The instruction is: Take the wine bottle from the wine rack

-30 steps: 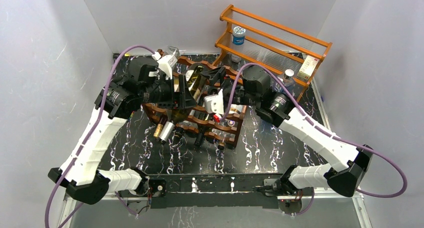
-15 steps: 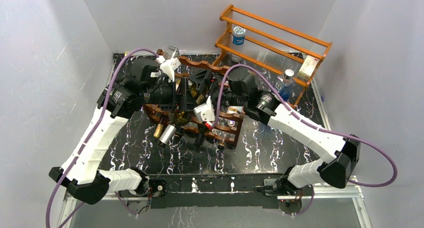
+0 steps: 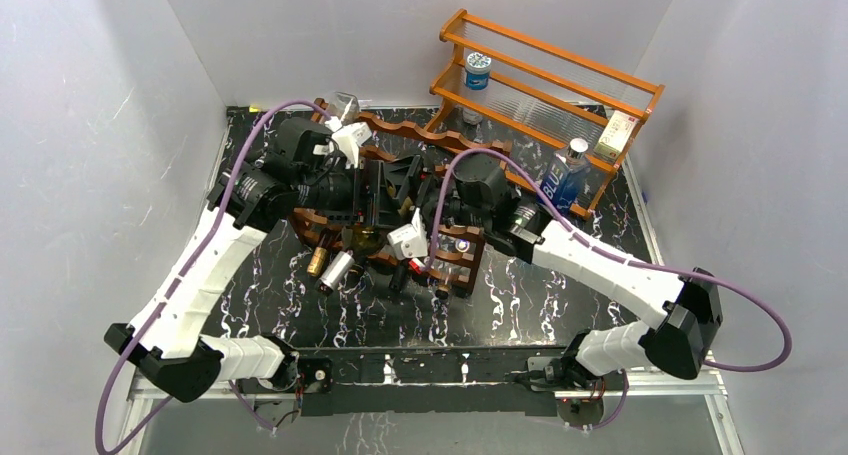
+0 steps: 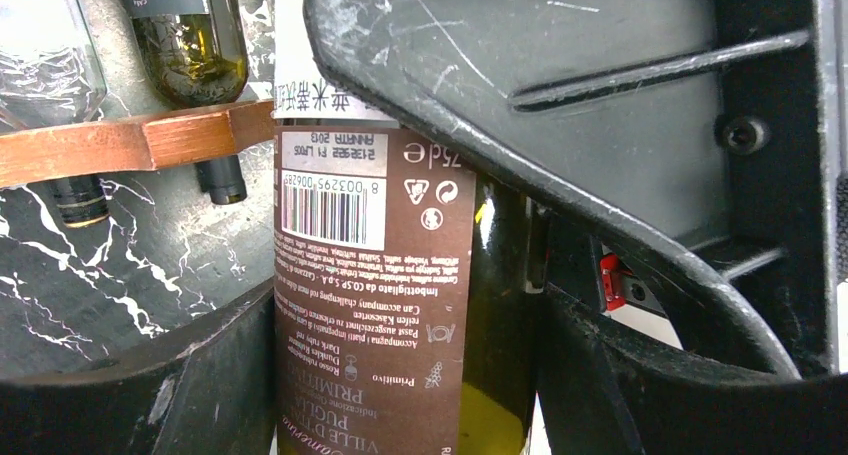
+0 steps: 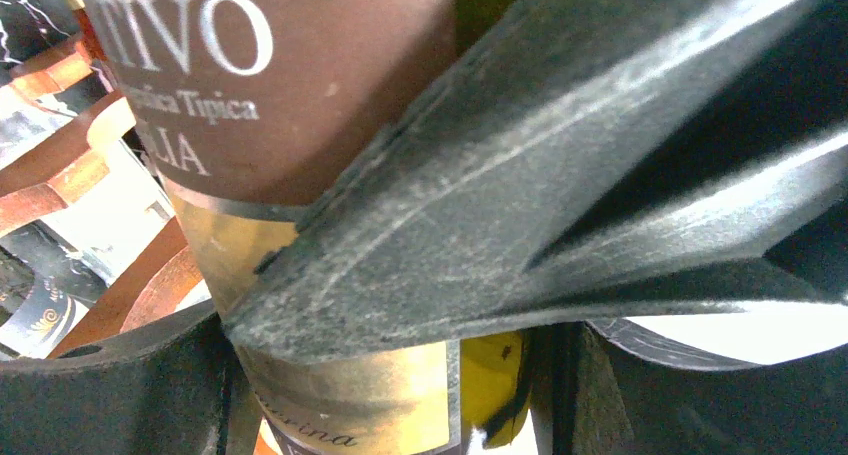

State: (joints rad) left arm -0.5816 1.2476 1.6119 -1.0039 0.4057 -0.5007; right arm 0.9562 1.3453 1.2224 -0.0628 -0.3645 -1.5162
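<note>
Right gripper [image 3: 412,180] has swung in and narrowed around the wine bottle [image 4: 370,275] above the wine rack [image 3: 462,263].
Left gripper [image 3: 370,190] clamps its label; right's contact I cannot tell. Handover step: next, open the left gripper and leave the bottle to the right.

Two arms, left [image 3: 200,275] and right [image 3: 610,270]; one wine rack [image 3: 400,130]; one orange shelf [image 3: 545,50]; one blue bottle [image 3: 562,180], one jar [image 3: 478,72], one box [image 3: 615,135]; wine bottles [image 3: 337,269], at least four visible.

Overhead, I find the left gripper [image 4: 400,375] and right gripper [image 5: 390,395] covering the wine rack [image 3: 410,130] centre and most of the wine bottle [image 4: 370,295]. Both wrist views crop that bottle at the lower edge. Whether the right gripper presses it: cannot tell.
</note>
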